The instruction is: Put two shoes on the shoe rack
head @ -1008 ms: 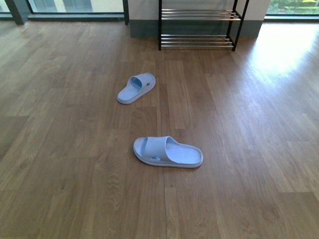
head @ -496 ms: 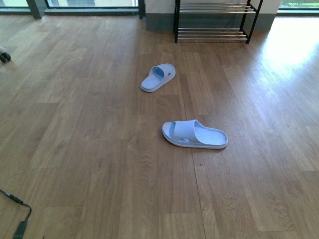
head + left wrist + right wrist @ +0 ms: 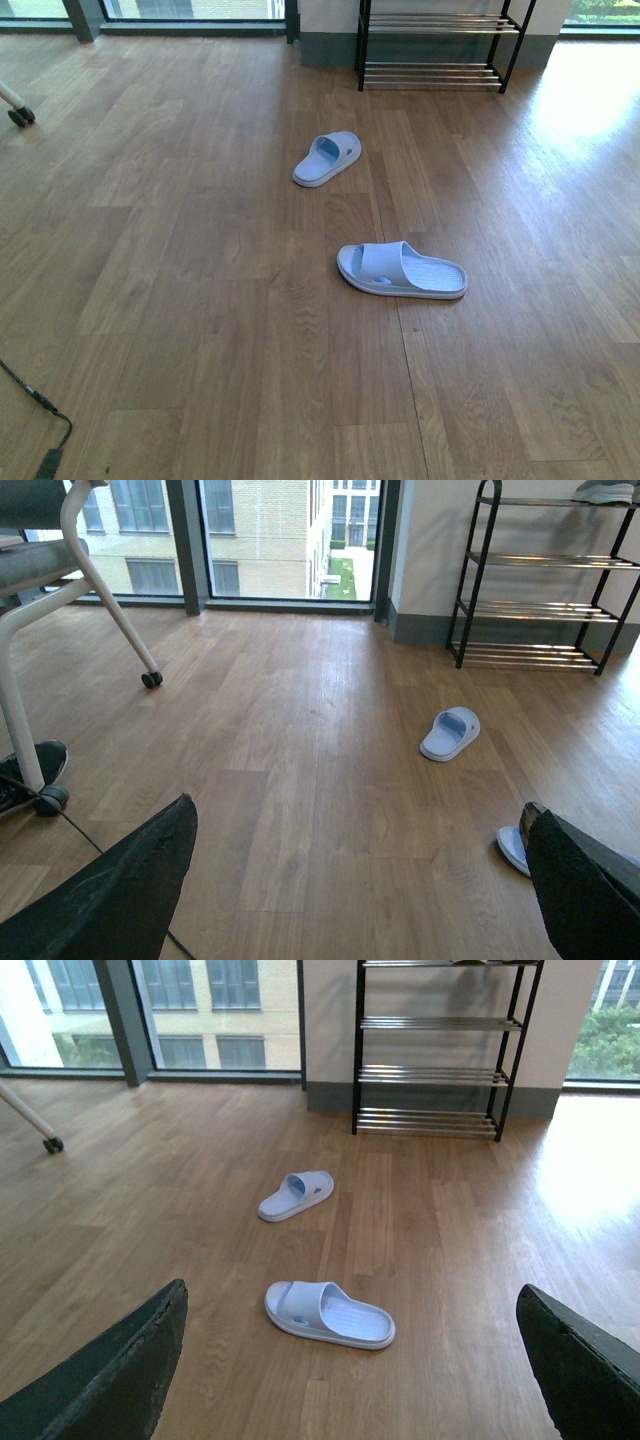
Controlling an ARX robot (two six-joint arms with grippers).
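floor [image 3: 150, 250] bears near slide [image 3: 402, 270], far slide [image 3: 327, 158]; shoe rack [image 3: 432, 70] beyond.

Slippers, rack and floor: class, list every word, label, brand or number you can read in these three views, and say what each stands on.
No text can be read in any view.
Near slipper: a small mark on the side of the strap, too small to read.
Far slipper: a small dark mark by the strap, too small to read.
Shoe rack: no label or sign shows.
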